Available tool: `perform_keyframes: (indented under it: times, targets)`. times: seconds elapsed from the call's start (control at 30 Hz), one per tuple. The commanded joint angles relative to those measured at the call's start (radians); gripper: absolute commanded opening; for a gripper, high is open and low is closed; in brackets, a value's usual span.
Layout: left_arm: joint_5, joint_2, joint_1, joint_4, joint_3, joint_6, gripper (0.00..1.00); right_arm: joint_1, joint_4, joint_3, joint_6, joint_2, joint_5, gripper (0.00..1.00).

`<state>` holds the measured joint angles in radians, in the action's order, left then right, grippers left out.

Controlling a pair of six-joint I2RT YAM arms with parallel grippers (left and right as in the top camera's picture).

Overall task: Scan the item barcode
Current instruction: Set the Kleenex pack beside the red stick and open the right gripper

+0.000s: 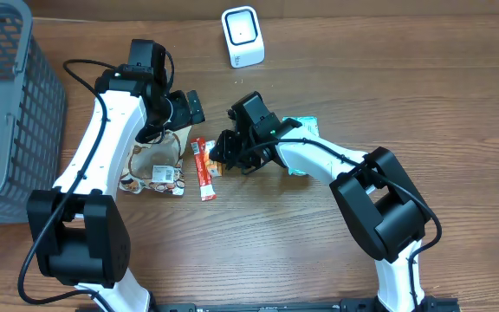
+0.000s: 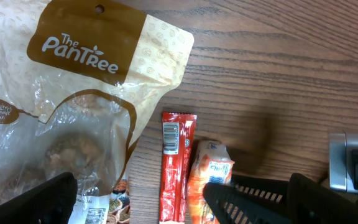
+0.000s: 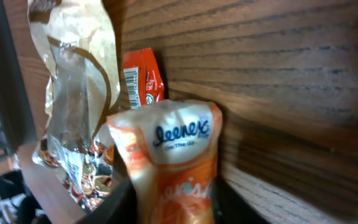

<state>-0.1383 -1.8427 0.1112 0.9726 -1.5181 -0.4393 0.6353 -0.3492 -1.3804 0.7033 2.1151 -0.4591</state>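
Observation:
An orange tissue pack [image 3: 174, 155] stands between the fingers of my right gripper [image 3: 173, 202]. The jaws are parted and flank it loosely. From the left wrist the same pack [image 2: 211, 177] rests on the wood beside a red sachet [image 2: 178, 165] with a printed barcode. Overhead, the right gripper [image 1: 223, 149] sits just right of the red sachet [image 1: 203, 170]. My left gripper [image 2: 179, 208] is wide open above the brown snack pouch [image 2: 73, 93] and holds nothing. The white scanner [image 1: 243, 36] stands at the back of the table.
A grey mesh basket [image 1: 7, 104] fills the left edge. The brown pouch [image 1: 156, 160] lies under the left arm. A green-and-white packet [image 1: 307, 130] shows partly under the right arm.

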Motion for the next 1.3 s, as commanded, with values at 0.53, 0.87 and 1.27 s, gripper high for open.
perform_keyframes:
  times: [0.53,0.87,1.27]
  targets:
    - [-0.008,0.001,0.0,0.001,-0.02,-0.003,1.0,-0.003,-0.001,-0.011,-0.027,-0.053,0.025,0.52]
    - [-0.008,0.001,0.0,0.001,-0.02,-0.003,1.0,-0.003,-0.001,-0.011,-0.042,-0.089,0.025,0.54]
    - [-0.008,0.001,0.0,0.001,-0.02,-0.003,1.0,-0.004,-0.13,-0.052,-0.112,-0.158,0.126,0.54]
